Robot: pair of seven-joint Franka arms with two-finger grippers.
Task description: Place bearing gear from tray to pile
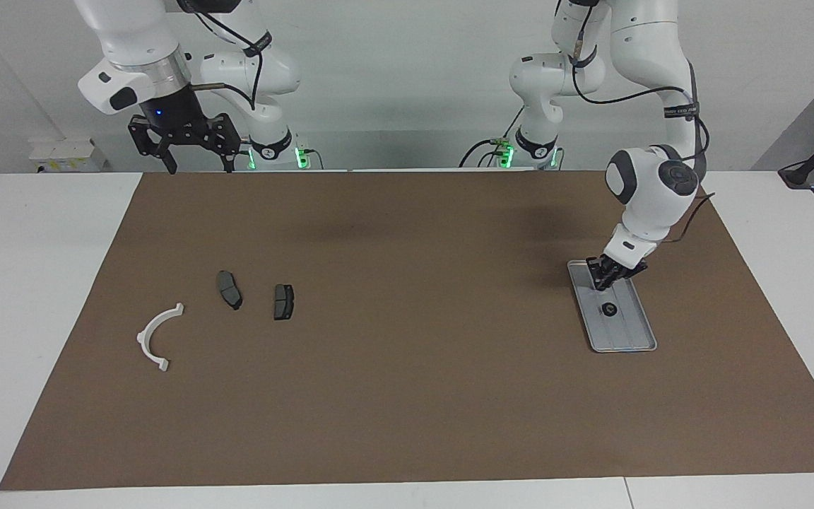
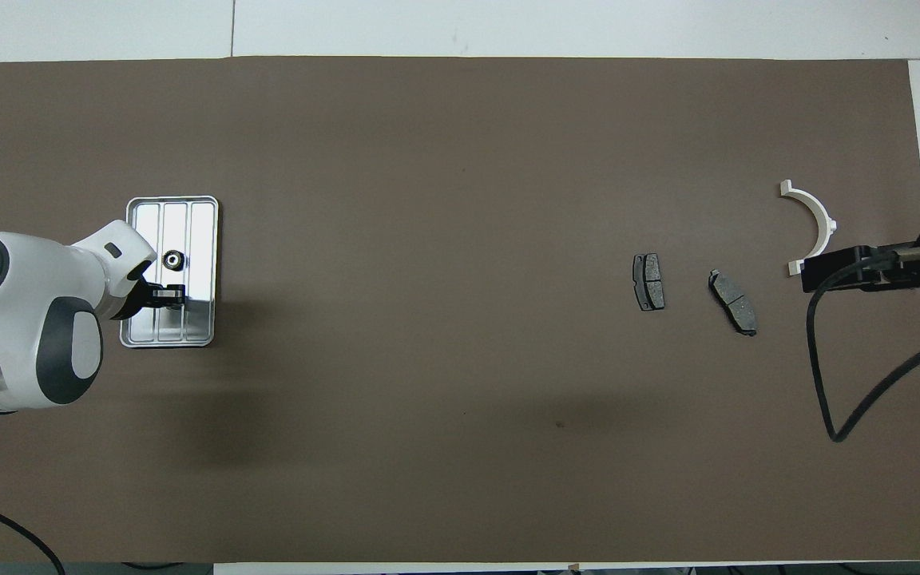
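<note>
Silver-grey ridged metal tray (image 1: 626,338) with rounded corners and raised rim sits at the left arm's end of the brown mat (image 1: 407,396). Small black ring-shaped bearing gear (image 1: 609,309) with a pale centre lies on the tray's middle ridges. Left gripper (image 1: 608,278) down over the tray's end nearer the robots, fingers drawn close together; whether they pinch anything, cannot tell. Pile toward the right arm's end: white semicircular plastic bracket (image 1: 157,335), two dark grey brake pads (image 1: 229,289) (image 1: 283,301), apart from each other. Right gripper (image 1: 195,152) waits raised at the mat's edge, fingers spread, empty.
</note>
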